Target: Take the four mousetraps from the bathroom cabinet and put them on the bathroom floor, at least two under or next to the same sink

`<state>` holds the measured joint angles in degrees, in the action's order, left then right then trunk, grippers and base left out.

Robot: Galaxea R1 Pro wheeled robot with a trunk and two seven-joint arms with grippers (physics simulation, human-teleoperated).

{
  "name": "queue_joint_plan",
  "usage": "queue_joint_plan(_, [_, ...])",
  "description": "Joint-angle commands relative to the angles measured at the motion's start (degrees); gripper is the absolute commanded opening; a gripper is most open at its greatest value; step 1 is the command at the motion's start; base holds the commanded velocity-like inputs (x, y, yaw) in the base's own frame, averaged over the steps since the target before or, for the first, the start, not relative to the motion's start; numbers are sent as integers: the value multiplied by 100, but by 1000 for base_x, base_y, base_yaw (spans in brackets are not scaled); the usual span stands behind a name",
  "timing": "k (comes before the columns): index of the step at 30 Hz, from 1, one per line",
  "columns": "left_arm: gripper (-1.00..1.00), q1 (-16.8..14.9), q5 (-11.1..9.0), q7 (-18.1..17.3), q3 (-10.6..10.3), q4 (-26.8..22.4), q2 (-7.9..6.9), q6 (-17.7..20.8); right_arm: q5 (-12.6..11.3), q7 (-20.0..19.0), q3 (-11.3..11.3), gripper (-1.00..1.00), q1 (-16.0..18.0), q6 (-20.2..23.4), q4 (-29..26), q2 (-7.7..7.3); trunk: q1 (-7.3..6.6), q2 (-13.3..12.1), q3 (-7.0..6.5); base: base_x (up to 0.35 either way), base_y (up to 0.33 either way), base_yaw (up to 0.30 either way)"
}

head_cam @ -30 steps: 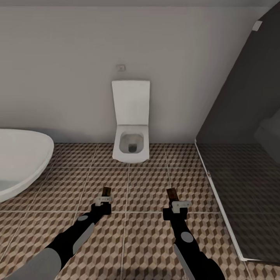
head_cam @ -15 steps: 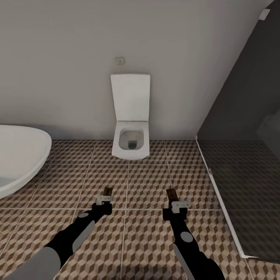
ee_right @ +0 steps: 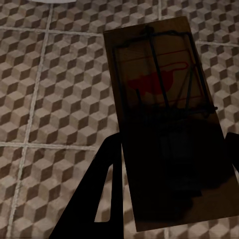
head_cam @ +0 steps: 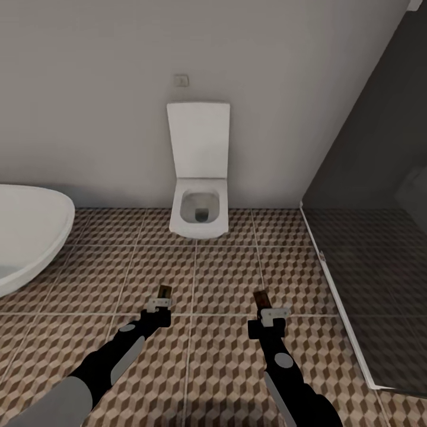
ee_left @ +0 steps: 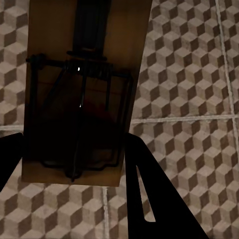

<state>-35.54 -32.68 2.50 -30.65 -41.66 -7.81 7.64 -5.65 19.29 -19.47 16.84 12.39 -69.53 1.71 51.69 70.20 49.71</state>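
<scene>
1. Left gripper (head_cam: 160, 302) is clamped on a mousetrap (ee_left: 82, 89), held above the floor (head_cam: 225, 279) at 7 o'clock from the toilet (head_cam: 198, 201).
2. Right gripper (head_cam: 267, 308) grips a second trap (ee_right: 167, 114), at 5 o'clock from the toilet.
3. Bathtub (head_cam: 24, 237) lies at 9 o'clock; glass screen (head_cam: 373, 237) at 3 o'clock.

Brown-beige cube-patterned floor (head_cam: 225, 279), white toilet (head_cam: 198, 207), tan mousetraps (ee_left: 84, 89).

Mousetrap (ee_left: 82, 94) between claw fingers (ee_left: 149, 199) above bathroom floor (ee_left: 189, 74)
</scene>
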Motion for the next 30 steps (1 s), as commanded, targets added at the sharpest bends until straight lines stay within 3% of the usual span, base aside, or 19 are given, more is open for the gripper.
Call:
queue_joint_plan(1, [-100, -1, -36, 40, -29, -22, -8, 19, -64, 39, -14, -100, 4, 14, -8, -3, 23, 44, 32, 0, 0, 0])
queue_joint_plan(30, [-100, 3, -36, 40, -37, -35, -1, 19, -68, 39, -13, -100, 3, 18, -8, -4, 660, 1207, 815, 0, 0, 0])
